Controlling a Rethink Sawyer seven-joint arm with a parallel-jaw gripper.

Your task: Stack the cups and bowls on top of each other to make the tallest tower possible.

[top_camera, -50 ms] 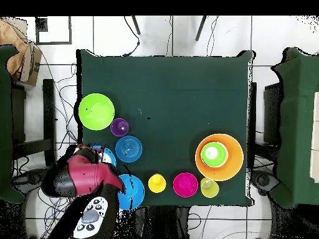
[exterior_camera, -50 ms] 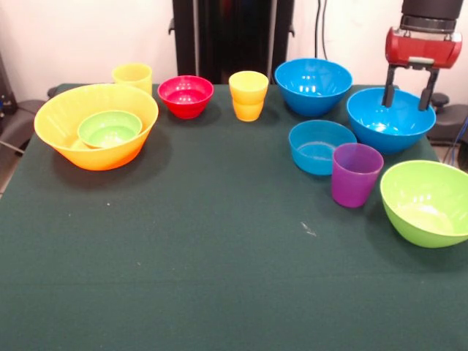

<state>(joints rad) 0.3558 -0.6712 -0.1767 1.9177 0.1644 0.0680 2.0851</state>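
My gripper [exterior_camera, -50 ms: 406, 101] is open and empty, its two black fingers [exterior_camera, -50 ms: 390, 88] hanging over the far part of a large blue bowl [exterior_camera, -50 ms: 391, 130] at the right. In the overhead view my red arm [top_camera, -50 ms: 81, 175] covers most of that bowl [top_camera, -50 ms: 107, 155]. A second large blue bowl [exterior_camera, -50 ms: 313, 86] stands behind and to its left. In front are a shallow blue bowl [exterior_camera, -50 ms: 319, 148], the purple cup [exterior_camera, -50 ms: 356, 175] and the lime green bowl [exterior_camera, -50 ms: 428, 203]. At the left, the orange-yellow bowl [exterior_camera, -50 ms: 95, 157] holds the small green bowl [exterior_camera, -50 ms: 110, 129]. Two yellow cups [exterior_camera, -50 ms: 132, 75] [exterior_camera, -50 ms: 248, 95] flank the red bowl [exterior_camera, -50 ms: 186, 96].
The dark green table [exterior_camera, -50 ms: 205, 256] ends close to the lime green bowl on the right. A black pedestal [exterior_camera, -50 ms: 232, 33] stands behind the table. In the overhead view, other dark green tables stand beside the table.
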